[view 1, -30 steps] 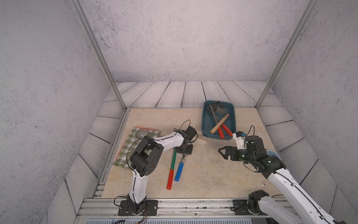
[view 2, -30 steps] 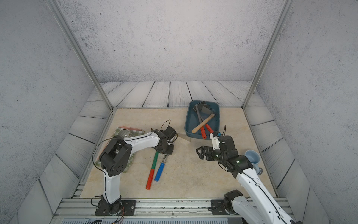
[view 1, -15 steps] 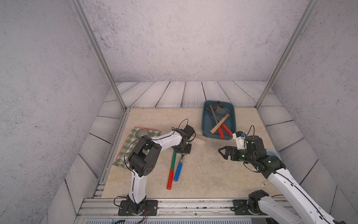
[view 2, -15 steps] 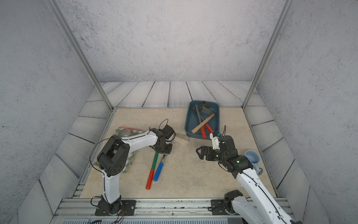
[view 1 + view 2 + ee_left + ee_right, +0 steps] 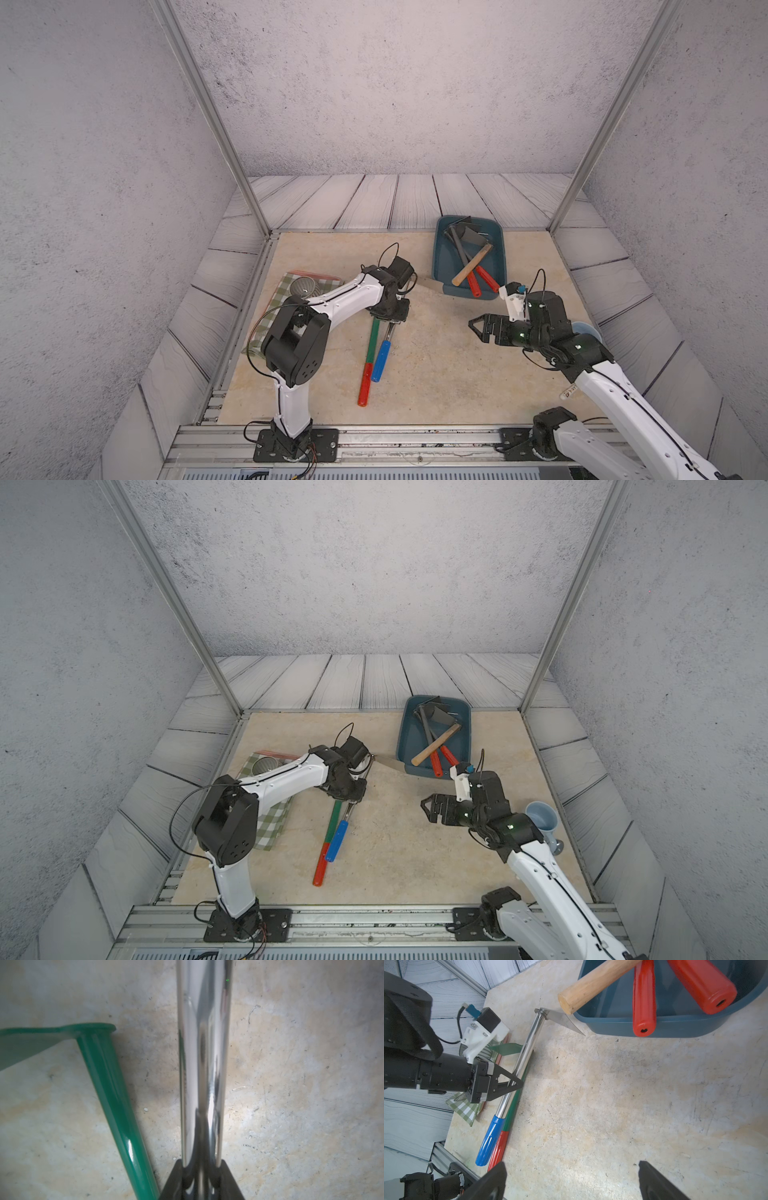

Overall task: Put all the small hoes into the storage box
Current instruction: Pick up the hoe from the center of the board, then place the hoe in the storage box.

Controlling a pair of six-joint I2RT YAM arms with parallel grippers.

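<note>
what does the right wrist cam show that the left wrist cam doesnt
Only the right wrist view: the storage box with a wooden handle and two red handles sticking out, the whole small hoe from blue grip to silver blade, and a checked cloth.
Only the left wrist view: the green tool and its flared collar close up.
Both: the left gripper clamped on the hoe's chrome shaft, the green shaft beside it, and the beige tabletop.

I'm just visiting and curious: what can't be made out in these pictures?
- Both top views: the wrist hides how the left end effector holds the small hoe.
- Left wrist view: the picture edge cuts off the blade of the green tool.
- Right wrist view: the picture edge cuts off the tool heads in the storage box.
</note>
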